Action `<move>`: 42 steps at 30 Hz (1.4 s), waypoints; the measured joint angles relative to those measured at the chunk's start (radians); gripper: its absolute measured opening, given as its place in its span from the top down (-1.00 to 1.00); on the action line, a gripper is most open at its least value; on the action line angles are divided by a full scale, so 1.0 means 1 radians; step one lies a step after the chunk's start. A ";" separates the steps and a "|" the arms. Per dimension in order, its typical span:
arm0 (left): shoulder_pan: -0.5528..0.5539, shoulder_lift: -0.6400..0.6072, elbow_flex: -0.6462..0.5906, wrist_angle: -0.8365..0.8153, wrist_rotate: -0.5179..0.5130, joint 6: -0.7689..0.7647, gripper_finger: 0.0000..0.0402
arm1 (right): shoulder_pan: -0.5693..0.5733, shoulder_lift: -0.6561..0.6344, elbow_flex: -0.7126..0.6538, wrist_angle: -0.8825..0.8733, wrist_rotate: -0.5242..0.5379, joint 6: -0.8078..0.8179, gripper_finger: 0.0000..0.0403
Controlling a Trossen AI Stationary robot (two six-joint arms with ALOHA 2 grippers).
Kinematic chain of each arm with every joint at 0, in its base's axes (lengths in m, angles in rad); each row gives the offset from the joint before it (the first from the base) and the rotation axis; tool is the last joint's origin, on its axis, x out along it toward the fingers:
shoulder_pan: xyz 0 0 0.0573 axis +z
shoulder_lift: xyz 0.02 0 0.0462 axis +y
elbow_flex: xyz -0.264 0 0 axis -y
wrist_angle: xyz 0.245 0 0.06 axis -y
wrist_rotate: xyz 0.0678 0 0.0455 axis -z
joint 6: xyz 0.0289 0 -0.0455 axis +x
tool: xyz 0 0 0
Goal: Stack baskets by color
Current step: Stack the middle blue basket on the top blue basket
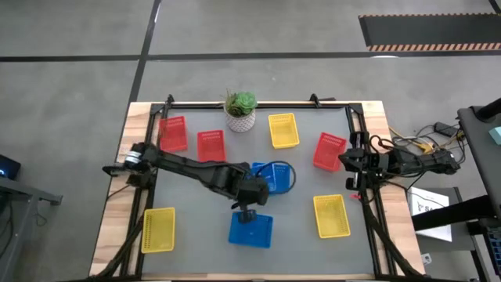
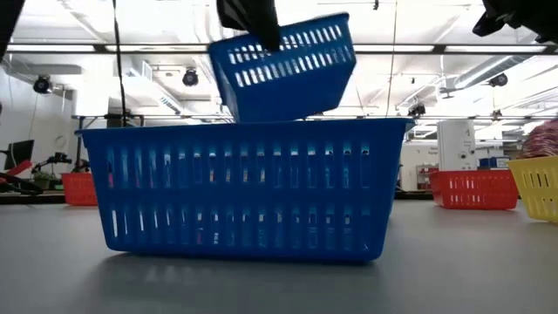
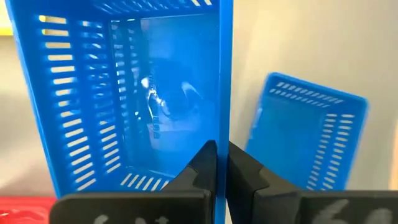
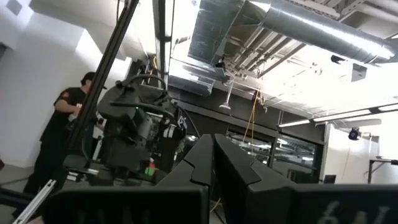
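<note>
I see a blue basket (image 2: 244, 187) sitting on the counter (image 2: 279, 283) close to the camera. Above it a second blue basket (image 2: 283, 65) hangs tilted, pinched at its rim by dark fingers (image 2: 257, 22). Red baskets (image 2: 475, 187) and a yellow basket (image 2: 539, 185) sit farther back.

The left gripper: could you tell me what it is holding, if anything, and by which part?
The left gripper is shut on the side wall of a blue basket, held lifted and tilted above another blue basket on the table.

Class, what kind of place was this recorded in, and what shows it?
Probably an industrial lab or workshop: exposed ceiling ducts, a bare concrete floor with marked lines, and a wood-edged work table fitted with robot arms.
</note>
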 joint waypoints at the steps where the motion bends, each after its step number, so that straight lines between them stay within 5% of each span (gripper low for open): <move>1: 0.008 0.016 0.020 -0.015 0.000 0.011 1.00 | 0.000 0.000 0.005 -0.010 0.000 -0.001 0.96; 15: 0.078 0.168 0.170 -0.046 -0.002 0.247 1.00 | 0.000 0.000 0.071 -0.164 0.001 -0.009 0.96; 22: 0.078 0.199 0.188 -0.046 -0.094 0.337 1.00 | 0.000 0.000 0.071 -0.168 0.002 -0.010 0.96; 42: 0.081 0.254 0.171 -0.018 -0.106 0.366 1.00 | 0.000 0.000 0.071 -0.194 0.056 -0.017 0.96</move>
